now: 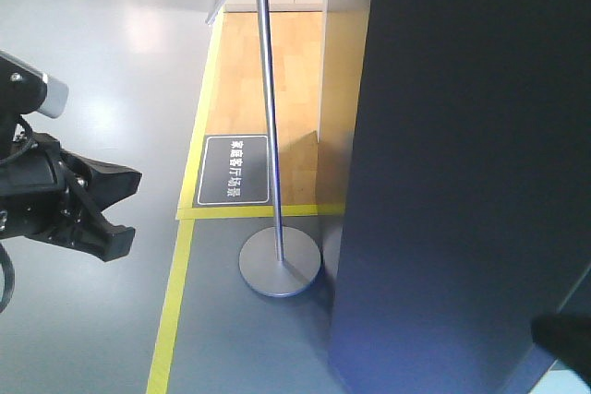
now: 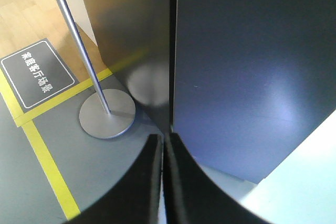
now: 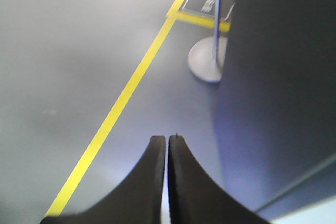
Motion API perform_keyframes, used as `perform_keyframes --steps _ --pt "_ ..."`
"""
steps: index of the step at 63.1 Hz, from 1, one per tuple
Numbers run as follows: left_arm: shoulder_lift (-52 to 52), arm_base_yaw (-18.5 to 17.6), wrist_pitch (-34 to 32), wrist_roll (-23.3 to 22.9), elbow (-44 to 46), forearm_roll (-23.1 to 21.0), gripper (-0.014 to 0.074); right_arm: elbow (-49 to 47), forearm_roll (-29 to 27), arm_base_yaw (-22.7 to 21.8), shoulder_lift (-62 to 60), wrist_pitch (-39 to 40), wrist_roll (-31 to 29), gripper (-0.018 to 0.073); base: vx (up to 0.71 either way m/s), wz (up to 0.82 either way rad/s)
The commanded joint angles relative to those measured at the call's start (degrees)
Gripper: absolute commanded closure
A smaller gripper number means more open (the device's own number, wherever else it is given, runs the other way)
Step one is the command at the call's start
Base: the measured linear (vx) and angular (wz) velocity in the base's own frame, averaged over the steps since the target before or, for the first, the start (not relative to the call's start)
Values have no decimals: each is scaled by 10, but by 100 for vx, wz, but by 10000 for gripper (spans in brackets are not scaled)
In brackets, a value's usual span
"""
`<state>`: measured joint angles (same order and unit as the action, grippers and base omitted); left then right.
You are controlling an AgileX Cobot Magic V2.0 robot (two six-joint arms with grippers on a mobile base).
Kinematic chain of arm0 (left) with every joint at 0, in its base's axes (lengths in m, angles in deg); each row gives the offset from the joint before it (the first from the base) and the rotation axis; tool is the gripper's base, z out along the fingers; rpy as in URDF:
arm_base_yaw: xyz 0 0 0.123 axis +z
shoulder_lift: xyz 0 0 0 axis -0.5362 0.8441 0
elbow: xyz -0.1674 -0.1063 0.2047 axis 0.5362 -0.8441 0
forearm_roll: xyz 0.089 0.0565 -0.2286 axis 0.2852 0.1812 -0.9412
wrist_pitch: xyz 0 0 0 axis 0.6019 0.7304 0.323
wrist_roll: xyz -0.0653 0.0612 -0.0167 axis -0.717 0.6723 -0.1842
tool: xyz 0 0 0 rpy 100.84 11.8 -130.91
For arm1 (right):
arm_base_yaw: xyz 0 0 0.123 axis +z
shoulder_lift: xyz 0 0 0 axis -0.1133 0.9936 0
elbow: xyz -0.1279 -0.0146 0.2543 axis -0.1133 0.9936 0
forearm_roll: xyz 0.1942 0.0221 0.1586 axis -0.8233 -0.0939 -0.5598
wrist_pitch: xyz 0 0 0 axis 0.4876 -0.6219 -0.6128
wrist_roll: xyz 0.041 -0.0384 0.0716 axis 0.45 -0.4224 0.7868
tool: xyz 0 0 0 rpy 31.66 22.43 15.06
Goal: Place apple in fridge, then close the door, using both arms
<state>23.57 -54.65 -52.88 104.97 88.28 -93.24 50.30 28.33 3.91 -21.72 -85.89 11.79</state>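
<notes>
The fridge's dark grey door [image 1: 462, 163] fills the right of the front view, outer face toward me; no white lining shows. In the left wrist view a thin dark seam separates the door [image 2: 247, 66] from the fridge's glossy side [image 2: 131, 24]. My left gripper [image 2: 164, 136] is shut with nothing in it and points at the foot of that seam. My left arm [image 1: 55, 200] hangs at the left edge, well clear of the fridge. My right gripper [image 3: 167, 138] is shut and empty over the grey floor, the door [image 3: 283, 77] to its right. The apple is out of view.
A sign stand with a thin metal pole [image 1: 268, 108] and a round base [image 1: 280, 262] stands just left of the fridge. Yellow tape [image 1: 171, 320] lines the grey floor beside a black floor sign [image 1: 235, 170]. A pale surface [image 2: 304, 182] lies at the lower right.
</notes>
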Motion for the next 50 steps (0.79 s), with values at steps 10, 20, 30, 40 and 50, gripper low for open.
perform_keyframes --steps 10,20,30,40,50 --pt "-11 0 -29 -5 16 -8 603 -17 33 -1 80 178 17 566 0 0" --pt "-11 0 -29 -5 16 -8 603 -44 105 -5 149 209 82 566 0 0" --pt "-11 0 -29 -5 16 -8 603 -85 188 -6 205 214 145 566 0 0" --pt "-11 0 -29 -5 16 -8 603 -105 292 -18 232 246 245 565 0 0" --pt "-11 0 -30 -5 16 -8 603 -110 358 -69 246 270 301 565 0 0"
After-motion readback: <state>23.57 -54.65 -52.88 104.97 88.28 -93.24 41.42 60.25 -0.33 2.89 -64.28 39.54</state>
